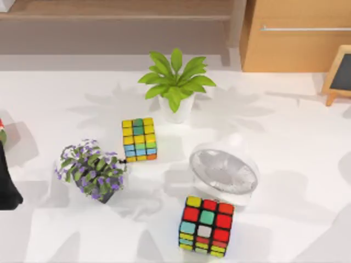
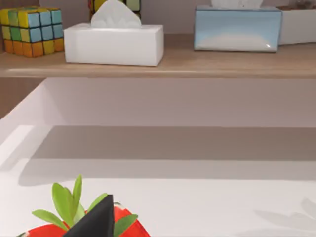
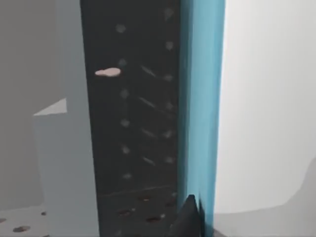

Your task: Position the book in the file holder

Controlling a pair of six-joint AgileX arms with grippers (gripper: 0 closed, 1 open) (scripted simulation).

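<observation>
Top view: the white table (image 1: 285,142) carries a green leafy plant in a white pot (image 1: 175,82), a pastel puzzle cube (image 1: 139,139), a purple-flowered plant (image 1: 90,169), a round white fan (image 1: 224,171) and a bright red-topped puzzle cube (image 1: 205,226); a black piece of the left arm (image 1: 6,183) is cut off at the left edge

Left wrist view: one dark fingertip (image 2: 96,220) of the left gripper crosses a red strawberry-shaped object with green leaves (image 2: 69,207) (grip state cannot be told); a wooden shelf (image 2: 197,61) holds a white tissue box (image 2: 114,42) and a blue tissue box (image 2: 238,28)

Right wrist view: a thin blue-edged book (image 3: 201,98) stands upright, long axis vertical, against the dark perforated wall of a grey file holder (image 3: 131,123); the right gripper's dark fingertip (image 3: 187,217) sits at its lower edge (cannot tell if it holds)
</observation>
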